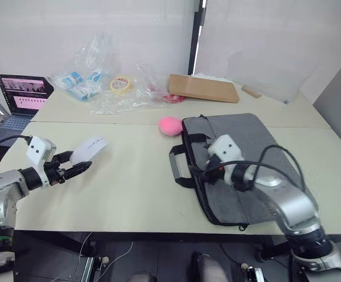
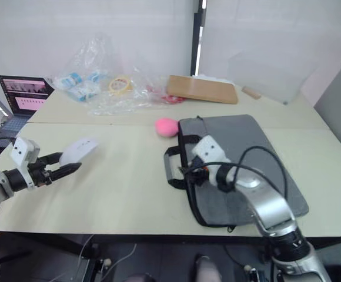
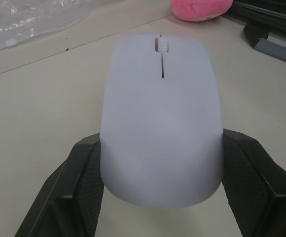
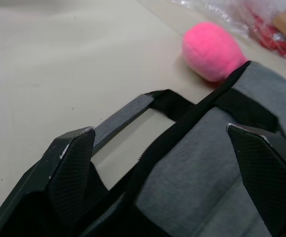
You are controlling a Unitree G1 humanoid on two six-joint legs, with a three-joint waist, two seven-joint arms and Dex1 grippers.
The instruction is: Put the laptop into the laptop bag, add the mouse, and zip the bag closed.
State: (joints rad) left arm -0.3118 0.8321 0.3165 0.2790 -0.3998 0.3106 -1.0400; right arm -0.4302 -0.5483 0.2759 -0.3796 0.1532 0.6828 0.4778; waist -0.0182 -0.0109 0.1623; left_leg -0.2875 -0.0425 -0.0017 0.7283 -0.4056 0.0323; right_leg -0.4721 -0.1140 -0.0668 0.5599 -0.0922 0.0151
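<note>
Left claw [image 3: 160, 185] clamped on the small smooth white oval mouse [image 3: 161, 118], one black finger [image 3: 86, 177] pressed to each side, held out over the left part of the pale beige surface [image 1: 129, 188]. Flat grey fabric laptop bag [image 1: 258, 158] lies on the right. Right claw [image 4: 170, 163] spread wide over its black-edged rim and strap handle [image 4: 128, 116]. Fluffy pink ball [image 1: 170, 125] just beside the bag's far corner.

mouse [image 3: 161, 118]: white, smooth oval, scroll wheel up, left of frame, clamped between black fingers | laptop bag [image 1: 257, 151]: grey, black handles, flat, right of centre, probably unzipped | laptop: open, far left
</note>
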